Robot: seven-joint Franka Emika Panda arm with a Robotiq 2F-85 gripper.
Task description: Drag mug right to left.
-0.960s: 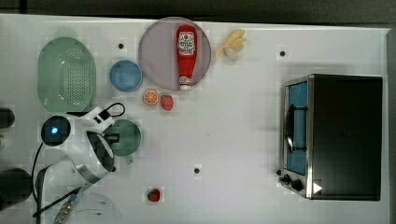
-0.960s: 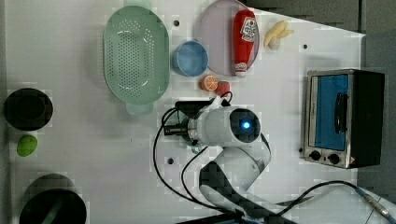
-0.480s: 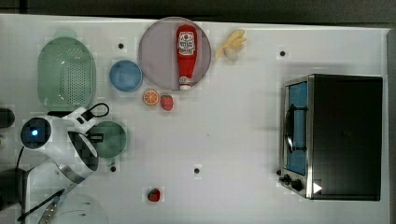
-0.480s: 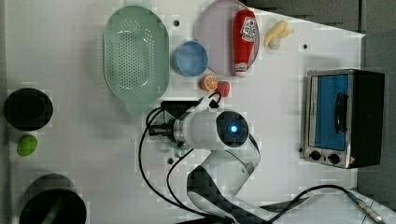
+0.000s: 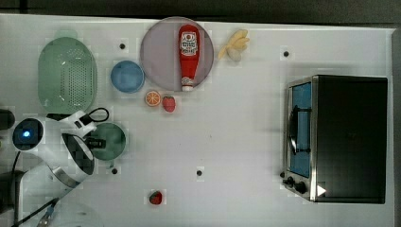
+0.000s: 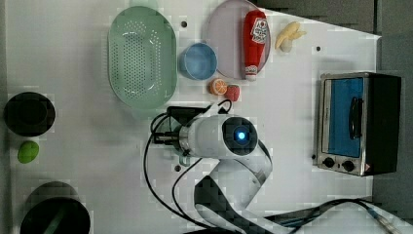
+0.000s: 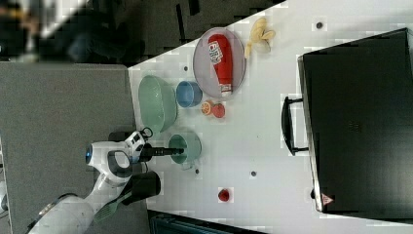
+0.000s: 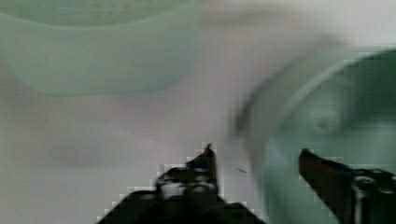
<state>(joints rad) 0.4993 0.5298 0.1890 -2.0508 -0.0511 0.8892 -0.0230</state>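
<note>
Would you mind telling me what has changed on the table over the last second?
The mug slid toward the top view's left with the arm, ending below the colander. The gripper has since spread its fingers, one on each side of the mug's wall, letting go. The blue bowl, ketchup bottle and toaster oven stayed put.

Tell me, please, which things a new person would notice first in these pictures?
First, the white robot arm at the top view's lower left, its gripper open over the rim of the dark teal-green round mug. Next, the red ketchup bottle lying on the round grey plate near the top edge. Then the black and silver toaster oven at the top view's right.
</note>
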